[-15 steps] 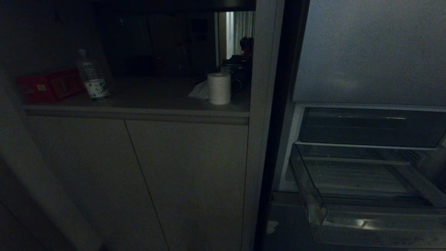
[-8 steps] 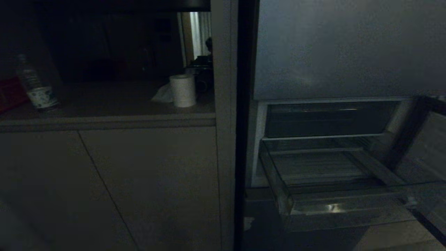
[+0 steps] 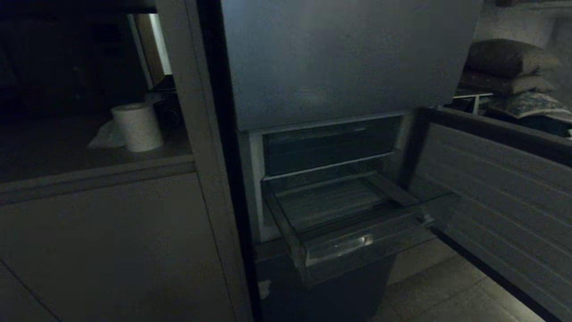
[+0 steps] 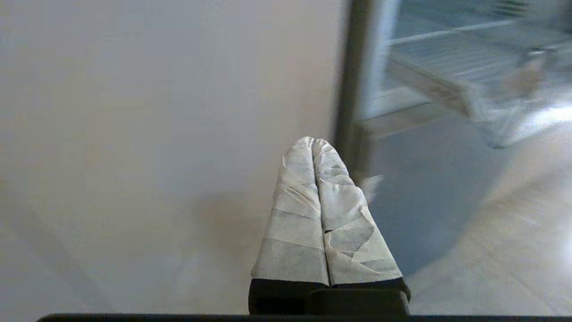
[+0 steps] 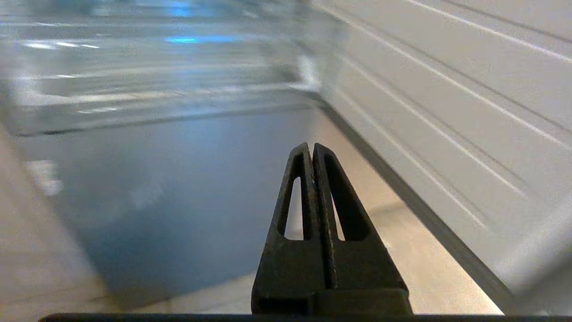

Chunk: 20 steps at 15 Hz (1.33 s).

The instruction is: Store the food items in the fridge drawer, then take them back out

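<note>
Left tool (image 4: pixel 312 147) and right tool (image 5: pixel 311 150) both closed, empty

The room is dim, with pale cabinet doors (image 3: pixel 103 250) below a worktop (image 3: pixel 89 172) carrying a white paper roll (image 3: pixel 137 126), a bright doorway strip (image 3: pixel 160 42) behind it, tiled floor (image 3: pixel 442 286) at lower right, and stacked cushions (image 3: pixel 507 67) at far right.
</note>
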Available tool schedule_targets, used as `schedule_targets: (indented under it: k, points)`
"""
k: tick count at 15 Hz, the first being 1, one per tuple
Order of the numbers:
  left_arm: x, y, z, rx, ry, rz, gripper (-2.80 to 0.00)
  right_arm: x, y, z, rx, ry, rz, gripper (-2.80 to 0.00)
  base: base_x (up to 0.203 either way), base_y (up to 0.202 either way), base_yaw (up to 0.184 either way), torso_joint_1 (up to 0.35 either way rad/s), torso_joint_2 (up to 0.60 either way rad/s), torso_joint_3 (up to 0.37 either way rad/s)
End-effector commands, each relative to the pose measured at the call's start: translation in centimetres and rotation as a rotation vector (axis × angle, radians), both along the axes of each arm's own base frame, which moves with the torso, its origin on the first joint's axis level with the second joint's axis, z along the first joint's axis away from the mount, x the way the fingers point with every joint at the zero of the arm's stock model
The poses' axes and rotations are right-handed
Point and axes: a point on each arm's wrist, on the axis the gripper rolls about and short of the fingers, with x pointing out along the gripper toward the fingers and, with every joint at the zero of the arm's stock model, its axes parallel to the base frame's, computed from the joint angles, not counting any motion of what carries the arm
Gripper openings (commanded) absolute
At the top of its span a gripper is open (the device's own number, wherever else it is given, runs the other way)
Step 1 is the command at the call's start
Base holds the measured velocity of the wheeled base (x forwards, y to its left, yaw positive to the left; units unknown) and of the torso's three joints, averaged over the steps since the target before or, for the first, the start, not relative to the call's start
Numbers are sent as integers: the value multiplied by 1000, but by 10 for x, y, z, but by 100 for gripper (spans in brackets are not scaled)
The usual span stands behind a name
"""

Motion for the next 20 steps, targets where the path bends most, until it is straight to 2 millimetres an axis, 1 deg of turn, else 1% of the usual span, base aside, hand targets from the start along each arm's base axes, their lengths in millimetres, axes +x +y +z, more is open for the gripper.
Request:
schedule_targets:
  k: [1, 11, 13, 20]
  points:
    - [0, 0, 0, -1, 0, 0, -280, 0, 0, 0, -1, 2, 1, -280, -2, 3, -170, -4, 2, 2]
    - [0, 0, 0, -1, 0, 0, -280, 0, 0, 1, -3, -1, 2, -280, -1, 9, -177, 2, 2, 1]
    - [0, 0, 0, -1, 0, 0, -280, 0, 0, 1, -3, -1, 2, -280, -1, 4, -133, 5, 2, 7]
    - [0, 0, 0, -2, 0, 2, -280, 0, 0, 1, -3, -1, 4, -280, 0, 1, -9, 1, 0, 0]
